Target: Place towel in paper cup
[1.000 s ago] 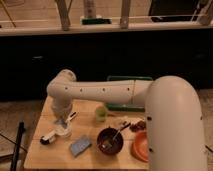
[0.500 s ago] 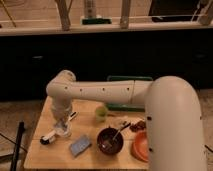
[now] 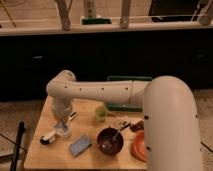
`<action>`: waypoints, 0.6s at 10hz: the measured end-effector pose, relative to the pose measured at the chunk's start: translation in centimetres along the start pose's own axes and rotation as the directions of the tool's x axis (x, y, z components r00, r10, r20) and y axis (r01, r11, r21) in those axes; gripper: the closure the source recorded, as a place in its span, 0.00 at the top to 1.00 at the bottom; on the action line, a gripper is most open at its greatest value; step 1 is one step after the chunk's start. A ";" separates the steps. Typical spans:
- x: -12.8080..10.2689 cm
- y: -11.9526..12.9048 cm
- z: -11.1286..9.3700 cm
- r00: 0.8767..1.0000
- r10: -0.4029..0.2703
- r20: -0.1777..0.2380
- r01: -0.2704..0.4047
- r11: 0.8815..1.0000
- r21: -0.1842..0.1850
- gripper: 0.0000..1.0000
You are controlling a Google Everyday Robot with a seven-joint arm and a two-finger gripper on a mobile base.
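My arm reaches from the right foreground across the wooden table (image 3: 40, 155) to its left side. The gripper (image 3: 62, 124) points straight down there, shut. Directly under its tip stands a small pale shape, the paper cup (image 3: 64, 132). The tip sits at or just above the cup's rim. I cannot tell the towel apart from the pale shapes at the tip, so whether the gripper holds it does not show.
A yellow-green cup (image 3: 101, 114) stands mid-table. In front of it are a dark brown bowl (image 3: 110, 141) with a utensil, an orange plate (image 3: 139, 145) and a blue-grey flat pad (image 3: 80, 145). A black-and-white object (image 3: 48, 139) lies left of the paper cup. A green tray (image 3: 128, 80) stands behind.
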 end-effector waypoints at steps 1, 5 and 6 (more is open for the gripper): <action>0.1 0.0 0.1 1.000 0.003 0.002 -0.003 1.000 -0.001 0.02; 0.2 0.2 0.4 1.000 0.014 0.015 -0.014 1.000 -0.004 0.39; 0.1 0.2 0.5 1.000 0.013 0.016 -0.013 1.000 -0.003 0.49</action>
